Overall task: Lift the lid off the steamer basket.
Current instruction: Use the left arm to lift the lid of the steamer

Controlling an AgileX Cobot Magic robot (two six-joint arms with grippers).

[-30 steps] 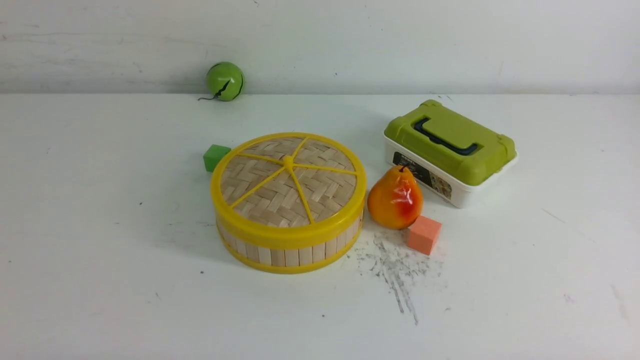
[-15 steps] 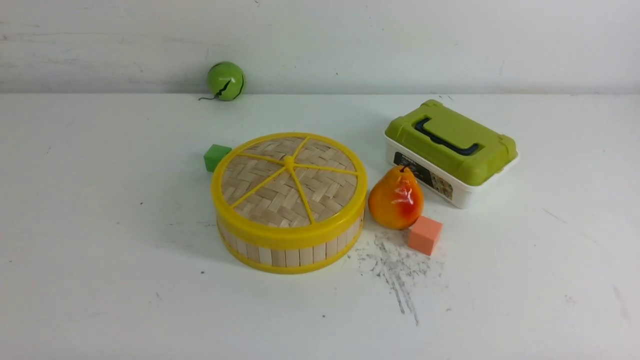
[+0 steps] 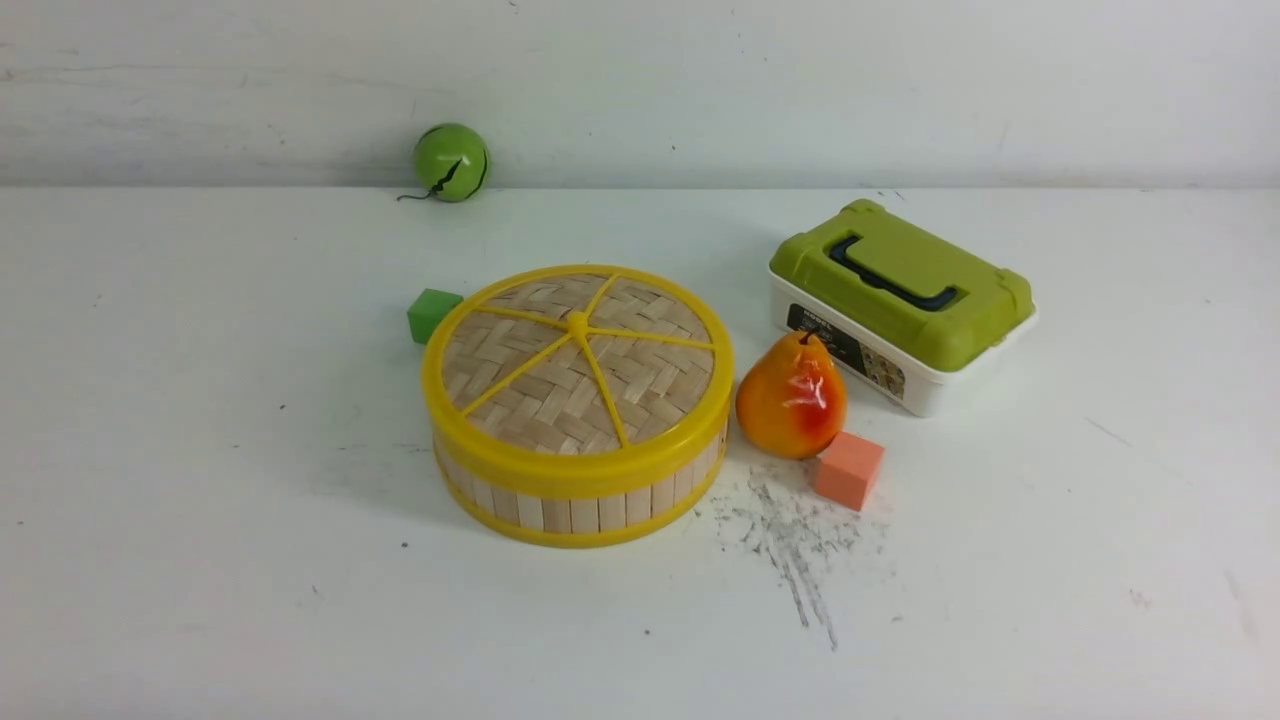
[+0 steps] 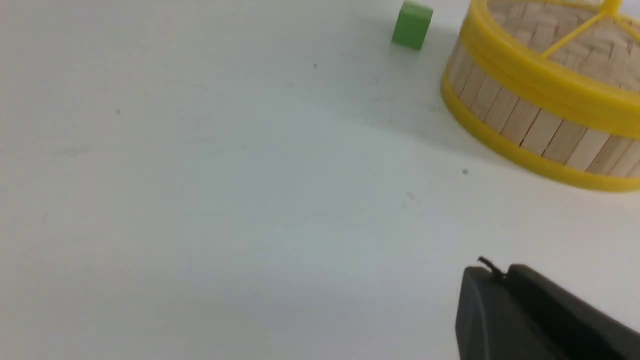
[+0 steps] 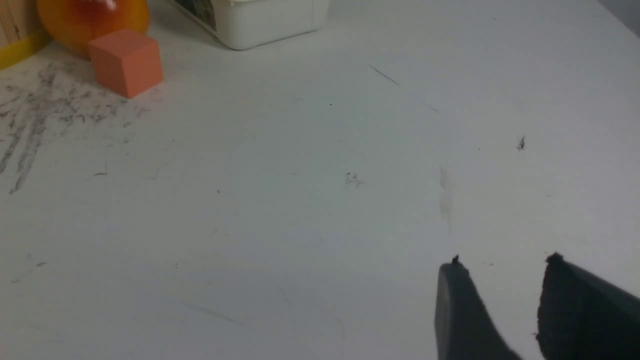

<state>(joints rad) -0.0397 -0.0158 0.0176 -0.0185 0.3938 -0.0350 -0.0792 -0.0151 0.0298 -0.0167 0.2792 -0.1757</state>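
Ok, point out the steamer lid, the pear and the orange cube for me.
lid (image 3: 578, 365): front view, on the woven bamboo just below the centre knob.
pear (image 3: 790, 400): front view, on the middle of its body.
orange cube (image 3: 840, 480): front view, on its front face.

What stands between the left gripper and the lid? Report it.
Nothing visible does. In the left wrist view only table surface lies between the left gripper and the lid on the steamer basket; the green cube sits aside from that line.
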